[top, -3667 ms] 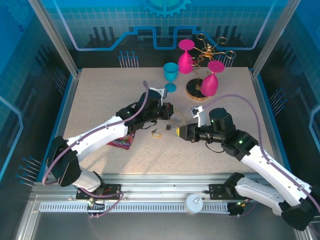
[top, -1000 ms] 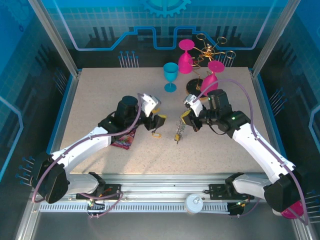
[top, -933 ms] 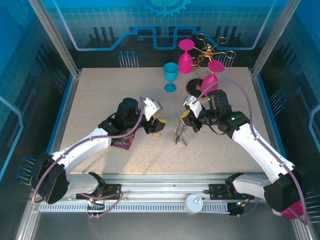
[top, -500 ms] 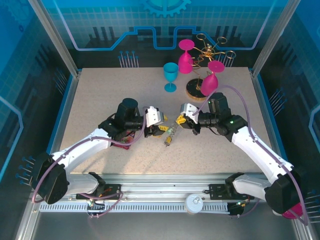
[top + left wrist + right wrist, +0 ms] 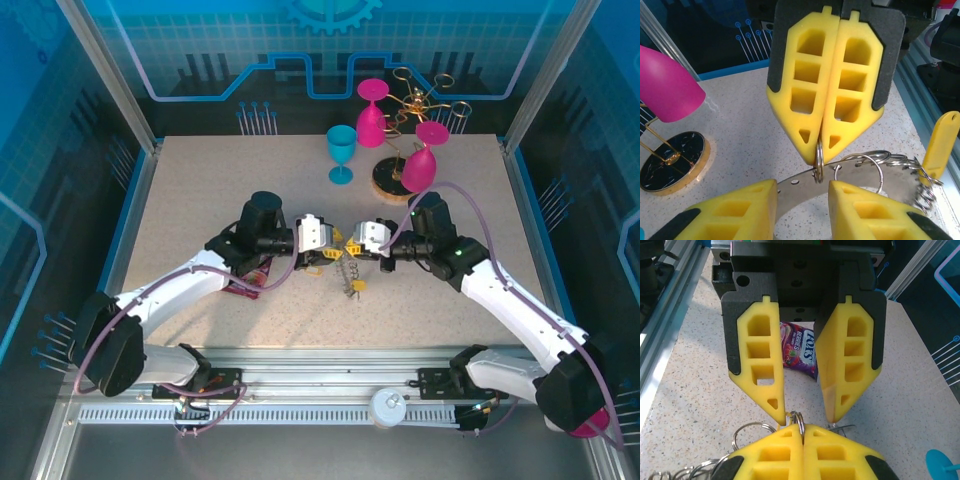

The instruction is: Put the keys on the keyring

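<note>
Mid-worktop [image 5: 740, 135]: right fingers [image 5: 807, 100] pressed together, pinching a wire loop [image 5: 818, 160] on the keyring [image 5: 860, 176]. The left fingers [image 5: 740, 210] are spread, tips flanking that loop. A yellow-tagged key [image 5: 941, 137] hangs at the ring's rim. The ring is possibly clear of the surface.

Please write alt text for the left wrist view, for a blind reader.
The right hand, shut, pinches a wire loop on the keyring, which lies between the open fingers of the left hand. A yellow key tag sticks up at right, a pink glass at left.
</note>
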